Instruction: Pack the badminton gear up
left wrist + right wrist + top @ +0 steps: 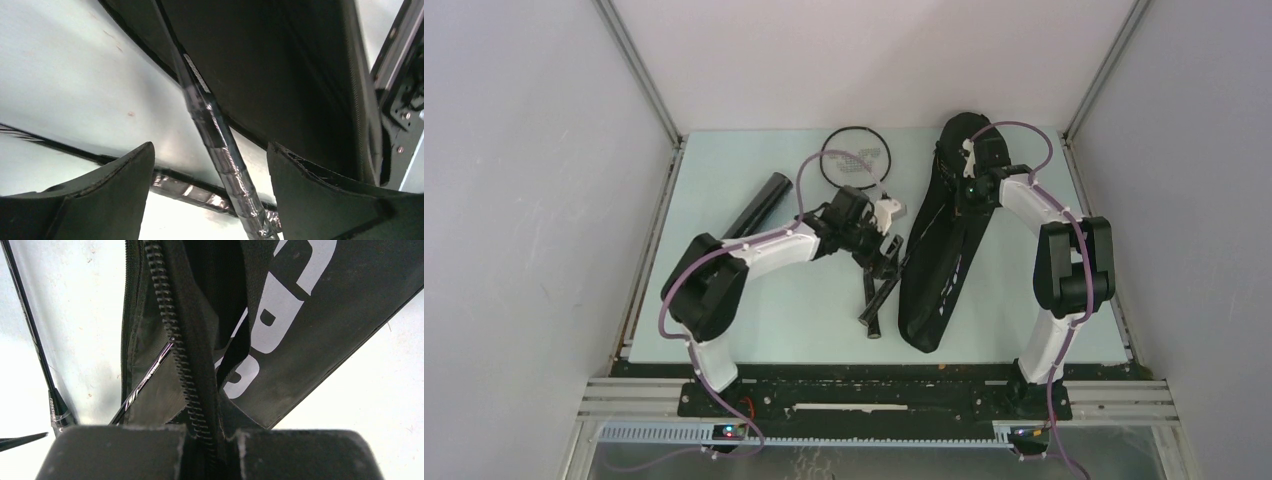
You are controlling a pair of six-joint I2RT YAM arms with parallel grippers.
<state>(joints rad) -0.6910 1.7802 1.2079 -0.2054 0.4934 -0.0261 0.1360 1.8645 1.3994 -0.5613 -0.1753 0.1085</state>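
The left gripper (210, 150) is spread wide. A thin black racket handle wrapped in shiny plastic (200, 107) is seen between its fingers, not squeezed. The right gripper (212, 440) is pinched tight on the zipper edge (170, 330) of the big black racket-shaped bag with white letters (300, 315). The bag is laid on the pale table (774, 300), just right of the racket handle. A long black round tube (759, 205) is laid well apart, on the left.

Black bag (932, 300) lies unzipped right of centre, taped handles of two rackets (870, 312) crossing just left of it; black tube (759, 205) lies rear left.
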